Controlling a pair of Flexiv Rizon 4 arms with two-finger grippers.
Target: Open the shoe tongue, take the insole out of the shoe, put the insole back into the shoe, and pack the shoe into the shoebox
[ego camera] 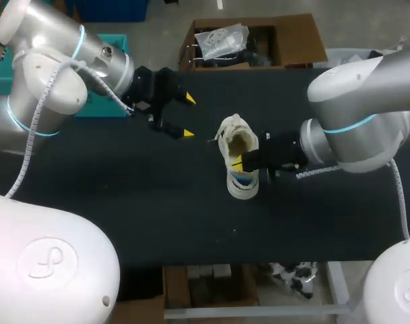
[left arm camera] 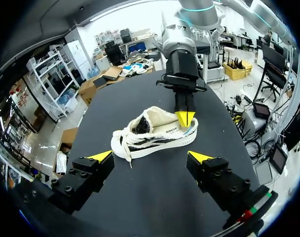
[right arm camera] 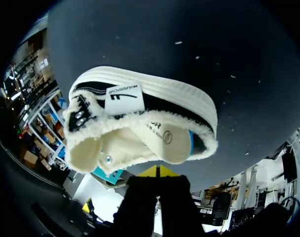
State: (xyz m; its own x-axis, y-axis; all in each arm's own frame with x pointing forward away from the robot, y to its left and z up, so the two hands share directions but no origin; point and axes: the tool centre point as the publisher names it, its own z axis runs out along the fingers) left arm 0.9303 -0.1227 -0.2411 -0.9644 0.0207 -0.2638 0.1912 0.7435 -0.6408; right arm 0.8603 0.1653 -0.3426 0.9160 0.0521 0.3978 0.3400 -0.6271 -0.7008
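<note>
Shoe [left arm camera: 152, 134] shows fleecy cream lining, ribbed sole.

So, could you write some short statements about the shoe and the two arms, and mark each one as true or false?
1. The shoe rests on the black table. True.
2. The jaws of the left arm are closed on the shoe. False: they are open and away from the shoe, with nothing between them.
3. The jaws of the right arm are at the heel end of the shoe. True.
4. The insole lies on the table beside the shoe. False: it is inside the shoe.
</note>
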